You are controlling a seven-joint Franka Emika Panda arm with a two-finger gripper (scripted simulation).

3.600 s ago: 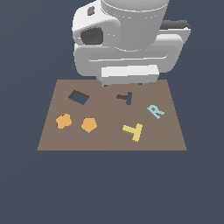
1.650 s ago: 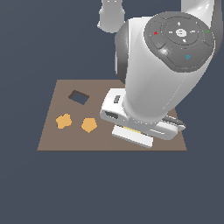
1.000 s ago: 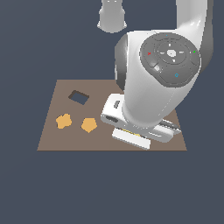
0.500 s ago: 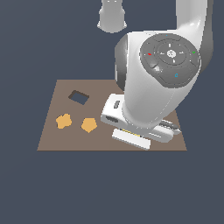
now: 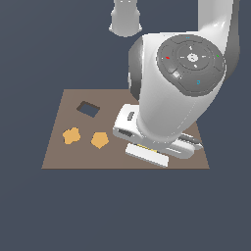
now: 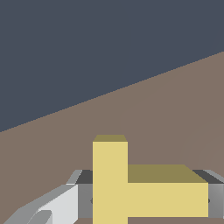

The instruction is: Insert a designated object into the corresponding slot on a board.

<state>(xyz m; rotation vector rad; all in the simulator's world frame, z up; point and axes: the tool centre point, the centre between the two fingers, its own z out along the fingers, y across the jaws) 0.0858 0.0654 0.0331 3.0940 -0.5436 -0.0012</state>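
Dark slate-blue void all round, brown board lying flat in the middle.

Exterior view: arm is hanging low over the half of the board toward the exterior view's right, its bulk covering most of that half. Gripper is sitting near the board's front edge, fingers hidden under the wrist body, only a thin yellow sliver is showing beneath it. T-shaped slot isn't visible, the arm is blocking it. Dark rectangular cut-out is showing empty near the back corner on the exterior view's left. Two orange pieces are sitting flush in the board in front of that cut-out, beside each other, each in its own cut-out.

Wrist view: yellow T-shaped block is sitting directly between the fingers, grey pads touching both ends of one bar of the T, so the gripper is clamped on it. That gripped bar is running across the jaw line, the other bar is running perpendicular, pointing away from the camera. Bare board behind it, no cut-out in frame. Can't tell whether the block is lifted or touching the board.

Judgement: block is in hand, so the next move turns on slot bearing and T orientation, neither readable here.
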